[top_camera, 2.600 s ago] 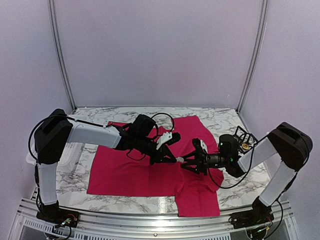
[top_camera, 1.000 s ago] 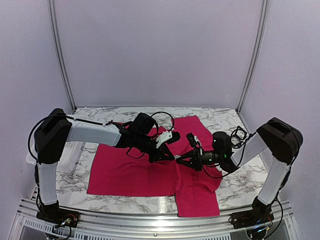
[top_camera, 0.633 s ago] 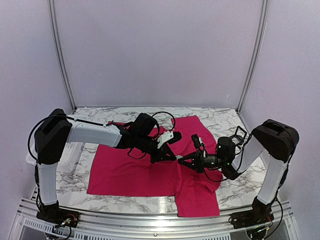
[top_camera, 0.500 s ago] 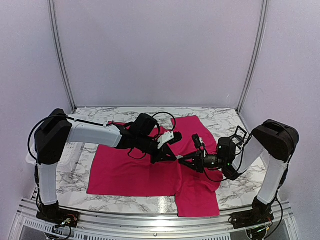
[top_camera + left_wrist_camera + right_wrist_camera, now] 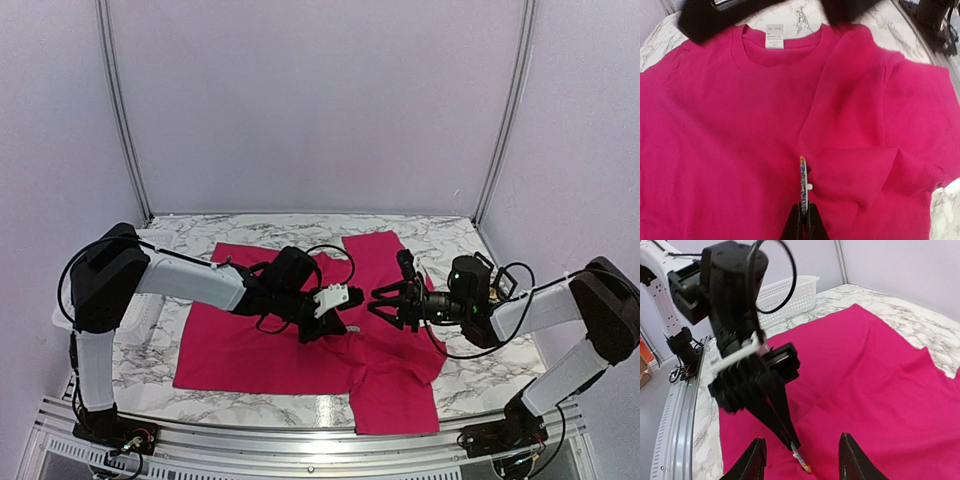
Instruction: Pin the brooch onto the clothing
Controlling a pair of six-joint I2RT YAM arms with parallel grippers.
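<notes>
Clothing: I see the crimson T-shirt (image 5: 250,345) spread over the marble table (image 5: 460,375). In my left wrist view its neck label (image 5: 774,36) is at 12 o'clock, and a raised fold runs from the middle of the shirt toward 1 o'clock.
How it will handle: Soft, limp and light. I judge it will bunch and slide on the marble rather than resist a pin. I would pinch the fold ridge, just at 3 o'clock of the brooch, to give the pin something taut.
Brooch: The brooch (image 5: 802,180) is small, thin and seen edge-on. It stands over the shirt at 6 o'clock from the label. I judge it rigid, light and quick to twist in a grip.
Left gripper: The left gripper (image 5: 804,209) has its jaws closed tight on the brooch's lower end. I cannot tell whether the pin has entered the cloth.
Right gripper: The right gripper (image 5: 383,303) has its jaws partly apart with nothing in them. It hovers over the shirt at 2 o'clock of the left gripper and touches neither.
</notes>
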